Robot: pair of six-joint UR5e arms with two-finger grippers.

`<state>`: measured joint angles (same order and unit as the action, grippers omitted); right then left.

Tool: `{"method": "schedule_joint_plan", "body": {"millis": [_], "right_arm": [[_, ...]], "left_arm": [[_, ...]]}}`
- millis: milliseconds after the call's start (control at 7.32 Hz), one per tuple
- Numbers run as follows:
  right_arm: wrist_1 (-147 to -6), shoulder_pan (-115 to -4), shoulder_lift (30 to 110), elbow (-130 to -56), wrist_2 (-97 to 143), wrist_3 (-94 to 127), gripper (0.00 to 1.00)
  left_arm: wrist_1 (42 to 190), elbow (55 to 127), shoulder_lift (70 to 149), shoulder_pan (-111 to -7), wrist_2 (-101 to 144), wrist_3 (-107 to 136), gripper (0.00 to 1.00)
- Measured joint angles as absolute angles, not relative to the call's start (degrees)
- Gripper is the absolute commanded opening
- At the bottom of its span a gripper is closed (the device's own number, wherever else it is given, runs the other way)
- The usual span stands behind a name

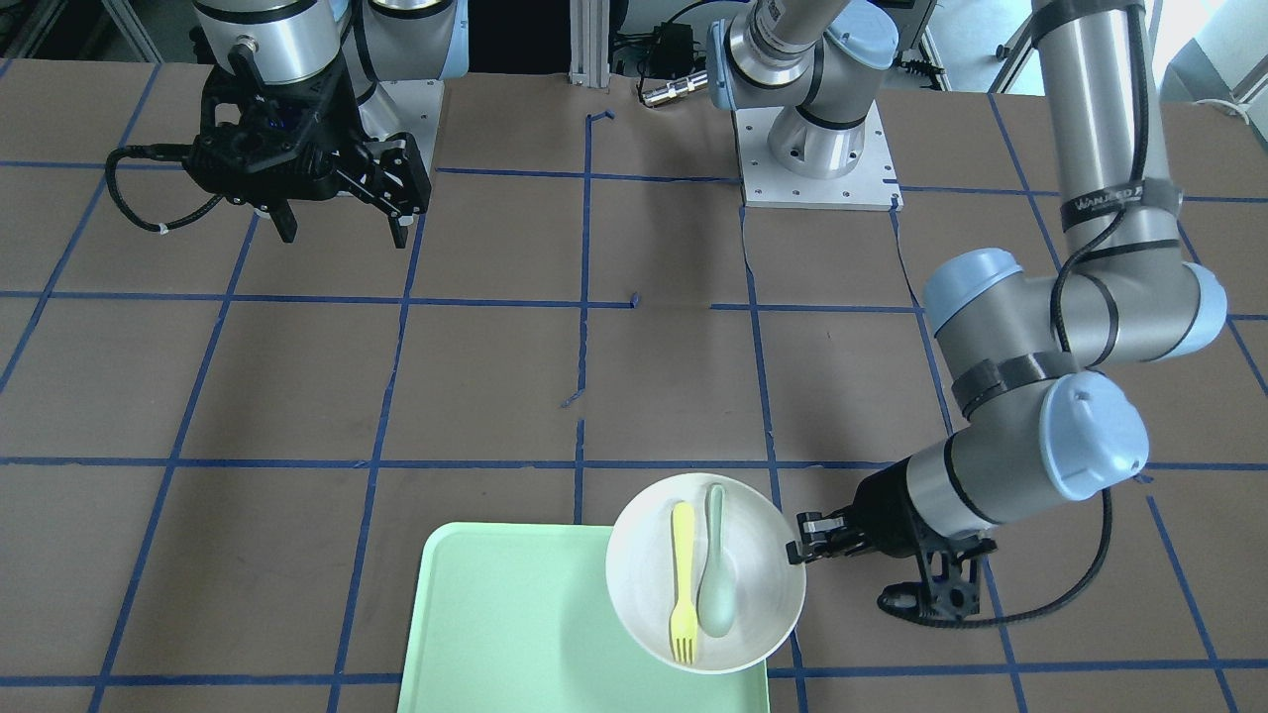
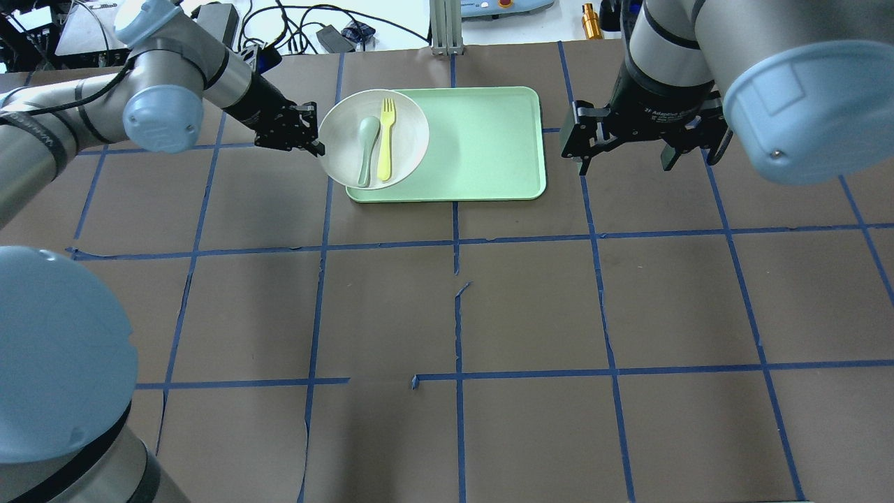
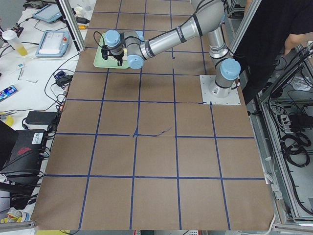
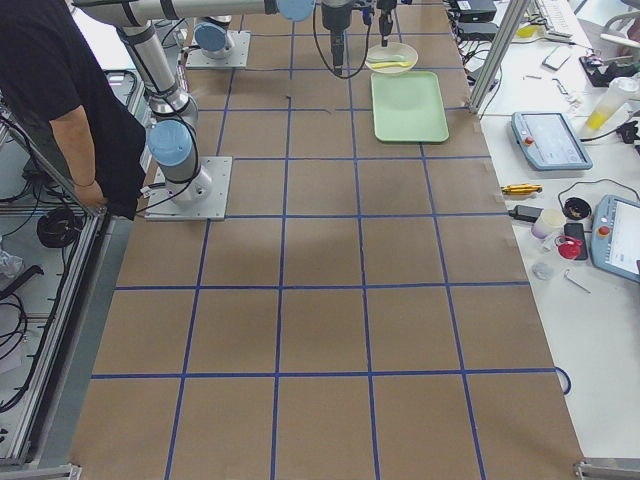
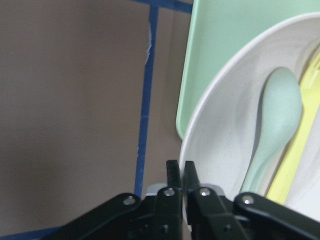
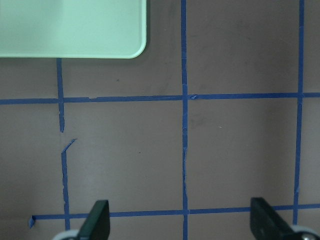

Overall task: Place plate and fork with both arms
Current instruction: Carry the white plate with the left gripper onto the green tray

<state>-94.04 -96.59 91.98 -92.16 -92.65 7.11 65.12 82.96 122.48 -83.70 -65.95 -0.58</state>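
The off-white plate [image 2: 408,126] lies over the left corner of the pale green tray [image 2: 489,140]; it is held above it. On the plate lie the pale yellow fork [image 2: 385,140] and a grey-green spoon [image 2: 367,150], side by side. My left gripper [image 2: 311,136] is shut on the plate's left rim; the left wrist view shows its fingers [image 5: 174,177] pinched on the rim [image 5: 200,135]. My right gripper [image 2: 624,164] is open and empty, above the table to the right of the tray. In the front view the plate [image 1: 758,584] overhangs the tray's edge.
The tray's flat floor [image 1: 515,624] to the right of the plate is bare. Brown paper with a blue tape grid [image 2: 457,307] covers the table. An operator [image 4: 70,90] stands beside the robot's base. Cables and devices lie beyond the far edge [image 2: 314,28].
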Motion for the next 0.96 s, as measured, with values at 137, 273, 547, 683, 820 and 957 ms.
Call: {"method": "schedule_joint_plan", "body": {"millis": [137, 273, 547, 683, 820, 957], "right_arm": [[-94.0, -96.6, 92.0, -92.2, -92.6, 7.1, 1.00], [-94.0, -96.6, 92.0, -92.2, -92.6, 7.1, 1.00], [-94.0, -96.6, 92.0, -92.2, -92.6, 7.1, 1.00], [-94.0, -96.6, 92.0, -92.2, -92.7, 7.1, 1.00], [-94.0, -96.6, 92.0, -92.2, -92.7, 7.1, 1.00], [-94.0, -96.6, 92.0, -92.2, -92.7, 7.1, 1.00]], "left_arm": [[65.1, 79.1, 125.6, -86.1, -66.1, 2.3, 0.00], [65.1, 75.6, 128.5, -88.3, -66.2, 4.9, 0.00], [65.0, 70.1, 133.3, -91.2, -66.5, 8.9, 0.00], [64.7, 68.6, 134.9, -92.2, -66.7, 10.2, 0.00], [64.0, 68.0, 136.1, -93.1, -67.0, 11.3, 0.00], [63.3, 67.8, 136.7, -93.7, -67.4, 11.9, 0.00]]}}
